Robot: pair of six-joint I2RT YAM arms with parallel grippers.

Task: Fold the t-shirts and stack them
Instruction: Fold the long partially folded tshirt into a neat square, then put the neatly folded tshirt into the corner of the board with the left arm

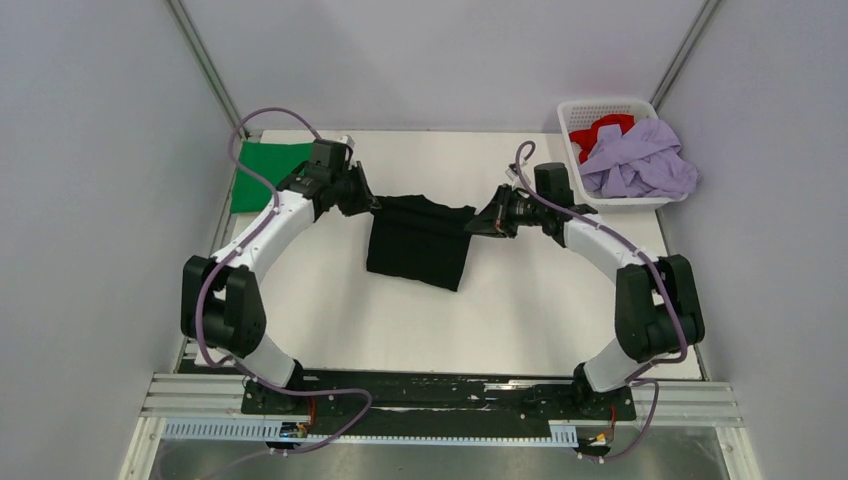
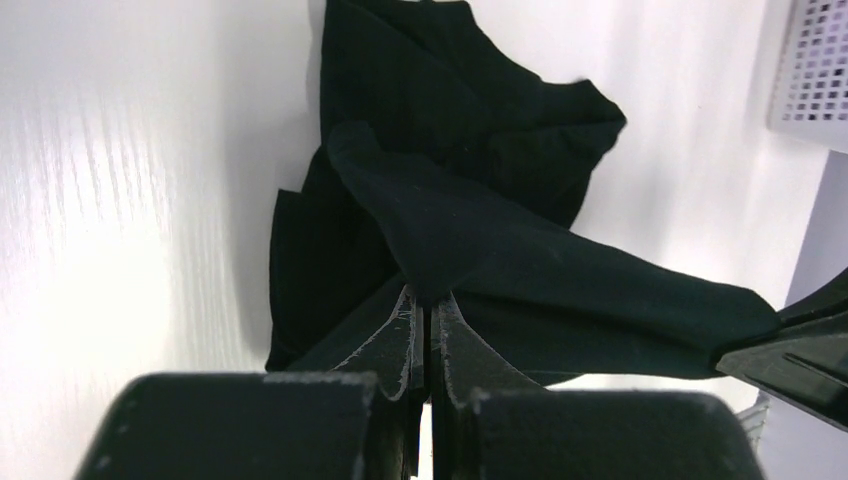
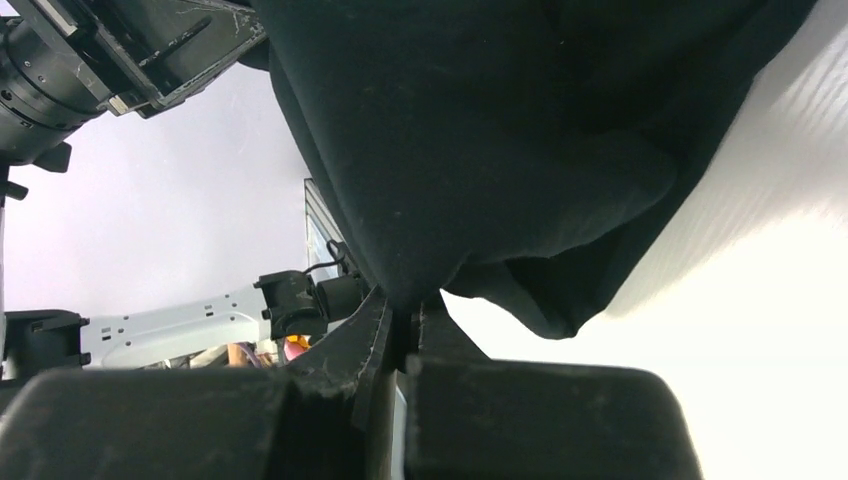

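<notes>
my left arm [image 1: 262, 228] and right arm [image 1: 600, 240] are white curved shells with black joints, each trailed by a looping lilac cable [image 1: 275, 109]. my fingers [image 2: 395, 345] are black and tapered, inner edges scuffed pale.

I've got black tee [image 1: 418, 240] hung between left claw [image 1: 375, 207] and right claw [image 1: 478, 224], green tee [image 1: 268, 175] flat far-left, lilac tee [image 1: 640, 160] and red tee [image 1: 600, 130] bunched far-right.

We are finding no text, label, brand, number or sign that can be read in any of the three views. We are looking over the black t-shirt [image 1: 418, 240] in the middle of the overhead frame and the white basket [image 1: 570, 130] at its upper right, and neither is showing any lettering.
</notes>
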